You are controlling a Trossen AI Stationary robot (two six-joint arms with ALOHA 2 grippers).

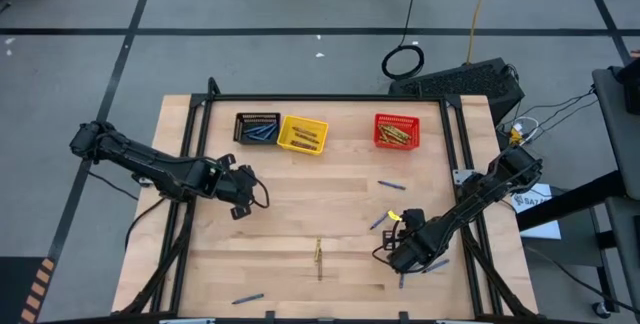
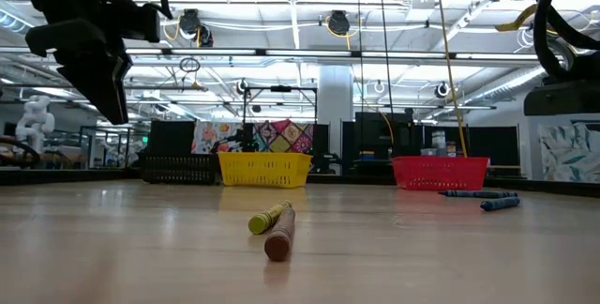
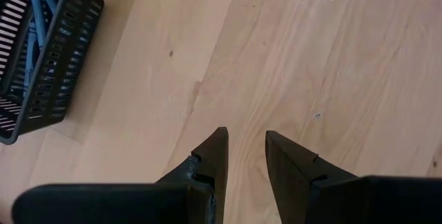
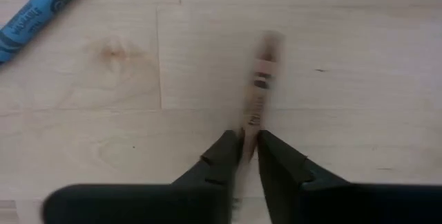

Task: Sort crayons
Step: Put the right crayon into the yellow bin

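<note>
Three mesh baskets stand in a row along the table's far edge: a black basket (image 1: 257, 128) holding blue crayons, a yellow basket (image 1: 303, 134) touching its side, and a red basket (image 1: 397, 131) set well apart, the latter two holding olive-yellow or tan sticks. The right gripper (image 4: 249, 143), at the near right of the table (image 1: 300, 209), has its fingers closing on a tan-brown crayon (image 4: 260, 92), which projects forward past the fingertips on the wood; a blue crayon (image 4: 43, 12) lies on the boards nearby. The left gripper (image 3: 245, 148) hovers near the table's left side, just beside the black basket, fingers apart and holding nothing. Loose crayons remain scattered: a yellow and brown pair (image 1: 319, 255) at near centre, further blue ones at right (image 1: 391, 185) and at the near edge (image 1: 247, 298), so the sorting appears well short of complete. Risk, as a judgement: the grip on the tan-brown crayon is not yet firm, so the stick could pivot or slip out during carriage, or catch the rim of a basket on lowering; its tan shade could also be matched to the wrong basket.
</note>
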